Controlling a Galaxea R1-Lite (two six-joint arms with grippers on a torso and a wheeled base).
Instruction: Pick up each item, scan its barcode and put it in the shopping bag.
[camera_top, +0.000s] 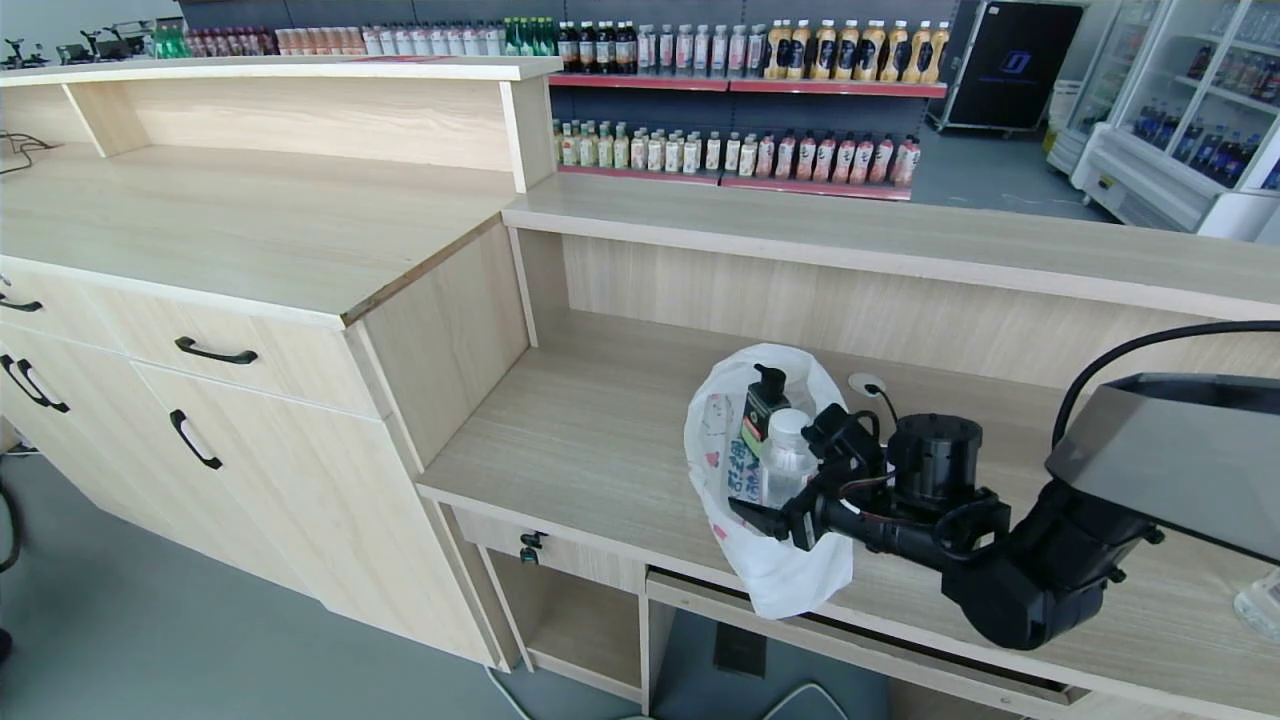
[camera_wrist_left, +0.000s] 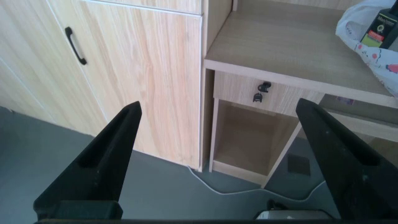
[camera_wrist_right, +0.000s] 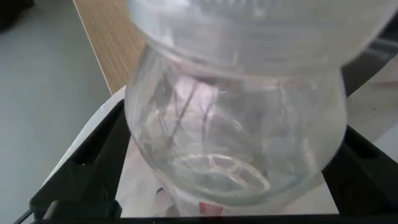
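A white plastic shopping bag (camera_top: 775, 575) stands open on the low wooden counter (camera_top: 600, 430), near its front edge. A dark pump bottle (camera_top: 762, 405) with a green label stands inside it. My right gripper (camera_top: 792, 475) is at the bag's mouth, open around a clear plastic bottle (camera_top: 787, 460) with a white cap. In the right wrist view the clear bottle (camera_wrist_right: 236, 124) sits between the two black fingers (camera_wrist_right: 87, 180), with the bag (camera_wrist_right: 134, 186) beneath. My left gripper (camera_wrist_left: 217, 162) hangs open over the grey floor, in front of the counter and left of the bag (camera_wrist_left: 354, 22).
A raised counter wall (camera_top: 900, 240) runs behind the bag. Cabinets with black handles (camera_top: 215, 352) stand to the left. Another clear item (camera_top: 1262, 600) lies at the counter's far right edge. A locked drawer (camera_wrist_left: 261, 92) sits under the counter's front. Drink shelves line the back.
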